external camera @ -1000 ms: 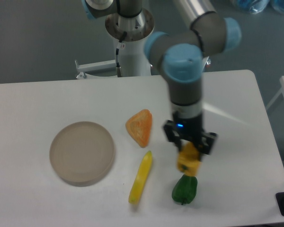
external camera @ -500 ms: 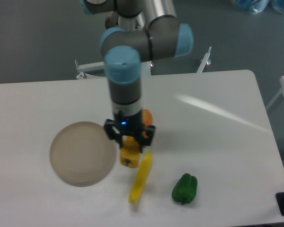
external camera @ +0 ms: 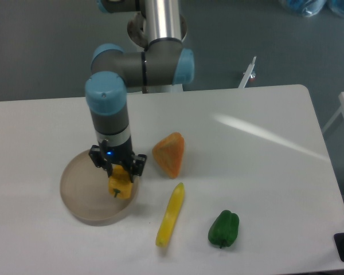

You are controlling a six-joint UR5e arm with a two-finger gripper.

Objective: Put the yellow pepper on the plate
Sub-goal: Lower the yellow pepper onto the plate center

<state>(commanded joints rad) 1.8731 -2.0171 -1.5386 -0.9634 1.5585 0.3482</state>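
Observation:
The yellow pepper [external camera: 120, 186] hangs stem-down in my gripper [external camera: 118, 179], whose fingers are shut on its upper part. It is over the right portion of the plate [external camera: 86, 189], a round beige disc on the left of the white table. Whether the pepper touches the plate surface I cannot tell. The arm comes down from the back, its wrist standing upright over the plate's right edge.
An orange triangular wedge [external camera: 169, 153] lies right of the plate. A long slender yellow piece [external camera: 171, 215] lies in front of it, and a green pepper [external camera: 223, 228] sits toward the front right. The table's front edge runs close below these.
The gripper has carried the yellow pepper leftward, from beside the green pepper, past the wedge, to above the plate's right side. The other items have not moved.

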